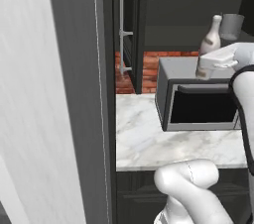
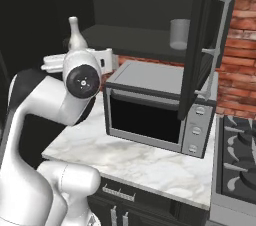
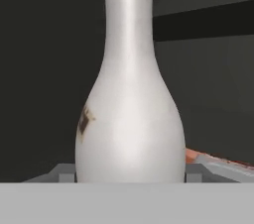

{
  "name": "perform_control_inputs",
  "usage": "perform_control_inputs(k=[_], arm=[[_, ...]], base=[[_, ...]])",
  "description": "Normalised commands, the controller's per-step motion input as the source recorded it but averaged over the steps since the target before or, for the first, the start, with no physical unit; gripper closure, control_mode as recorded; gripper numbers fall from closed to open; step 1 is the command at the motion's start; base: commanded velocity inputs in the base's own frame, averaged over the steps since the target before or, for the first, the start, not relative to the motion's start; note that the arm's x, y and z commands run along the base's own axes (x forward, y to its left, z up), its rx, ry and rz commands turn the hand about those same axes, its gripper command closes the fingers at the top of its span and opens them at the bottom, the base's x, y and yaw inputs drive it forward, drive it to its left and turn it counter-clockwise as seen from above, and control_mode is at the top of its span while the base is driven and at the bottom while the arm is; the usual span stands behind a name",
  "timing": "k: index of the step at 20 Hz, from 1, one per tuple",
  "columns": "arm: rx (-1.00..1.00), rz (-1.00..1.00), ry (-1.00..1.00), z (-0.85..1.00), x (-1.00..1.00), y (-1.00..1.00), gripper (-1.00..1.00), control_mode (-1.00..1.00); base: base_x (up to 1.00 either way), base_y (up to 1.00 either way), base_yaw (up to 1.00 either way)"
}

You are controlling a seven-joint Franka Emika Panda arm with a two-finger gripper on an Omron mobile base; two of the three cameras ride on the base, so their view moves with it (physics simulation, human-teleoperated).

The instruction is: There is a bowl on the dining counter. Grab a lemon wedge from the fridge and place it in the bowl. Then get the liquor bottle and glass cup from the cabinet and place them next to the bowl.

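The white liquor bottle [image 1: 210, 44] is held upright in the air in front of the open dark cabinet above the microwave [image 1: 198, 100], and the gripper [image 1: 204, 67] reaches up to its lower body. In the hand view the bottle [image 3: 130, 99] sits squarely between the two finger tips [image 3: 63, 173], which stand at either side of its wide base and hold it. A small brown smudge marks the bottle's left flank. From the right base view the bottle's neck [image 2: 75, 34] rises behind the arm's wrist, with the gripper [image 2: 107, 60] beside it.

The grey glass cup [image 1: 231, 26] stands on the cabinet shelf, to the right of the bottle and apart from it; in the right base view it [image 2: 179, 34] sits just left of the open cabinet door [image 2: 207, 40]. The microwave rests on the marble counter [image 1: 144, 139], against a red brick wall [image 2: 240, 45].
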Motion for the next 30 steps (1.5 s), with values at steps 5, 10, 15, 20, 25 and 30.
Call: perform_control_inputs(k=[5,10,15,20,25,30], arm=[[0.0,0.0,0.0,-0.22,-1.0,-0.11,1.0,-1.0],[0.0,-0.05,-0.01,-0.3,-1.0,0.0,1.0,-1.0],[0.0,-0.09,-0.02,-0.24,-0.89,0.0,1.0,-1.0],[0.0,-0.09,-0.02,-0.06,-0.39,0.0,1.0,1.0],[0.0,0.0,0.0,0.0,0.0,0.0,1.0,1.0],[0.0,0.0,0.0,0.0,0.0,0.0,1.0,1.0]], base=[[0.0,0.0,0.0],[0.0,0.0,0.0],[0.0,0.0,0.0],[-0.19,0.0,-0.1],[-0.27,0.07,-0.4],[-0.11,0.18,-0.55]])
